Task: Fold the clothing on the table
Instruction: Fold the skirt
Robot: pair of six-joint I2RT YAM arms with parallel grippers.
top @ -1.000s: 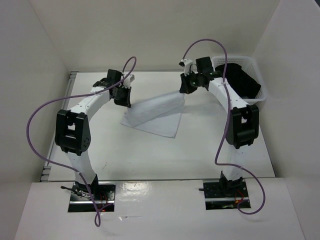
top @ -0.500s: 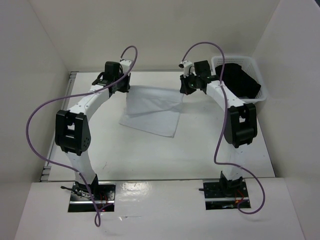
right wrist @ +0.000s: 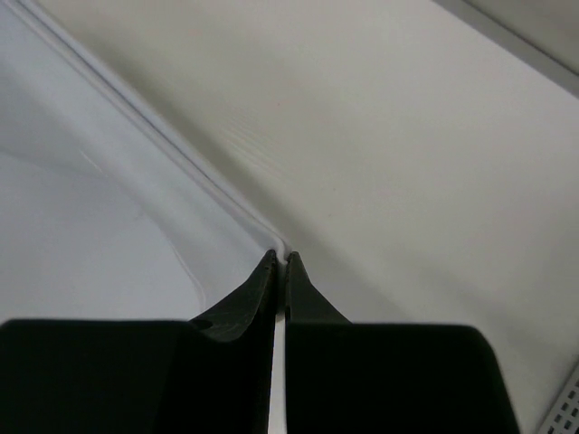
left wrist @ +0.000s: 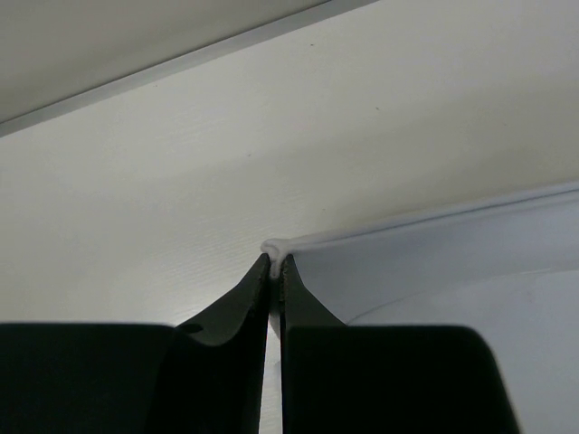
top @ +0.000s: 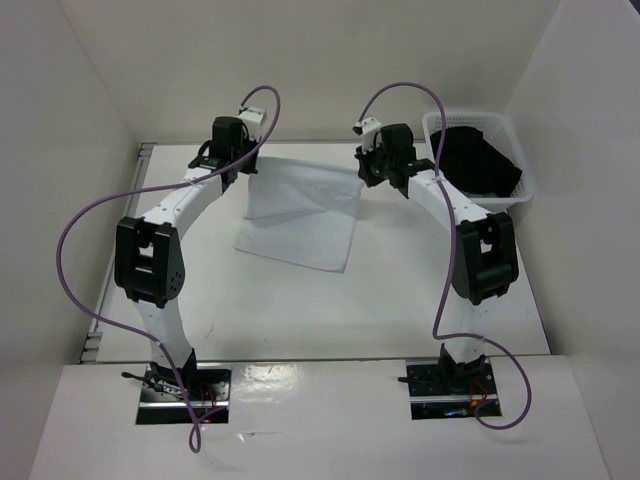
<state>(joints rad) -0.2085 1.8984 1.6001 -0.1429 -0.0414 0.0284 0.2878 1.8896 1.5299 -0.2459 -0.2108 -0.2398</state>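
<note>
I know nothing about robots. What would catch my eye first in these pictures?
The white clothing is stretched across the far side of the table, with one far corner pinched in the left claw and the other in the right claw. At the far right, a white lattice basket holds a black garment.

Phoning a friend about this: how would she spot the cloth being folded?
On the big white table, toward its far edge, is the clothing: a thin sheet pinched at its far corners by the left pincer and right pincer. Unlike the black garment in the basket, it is white.
</note>
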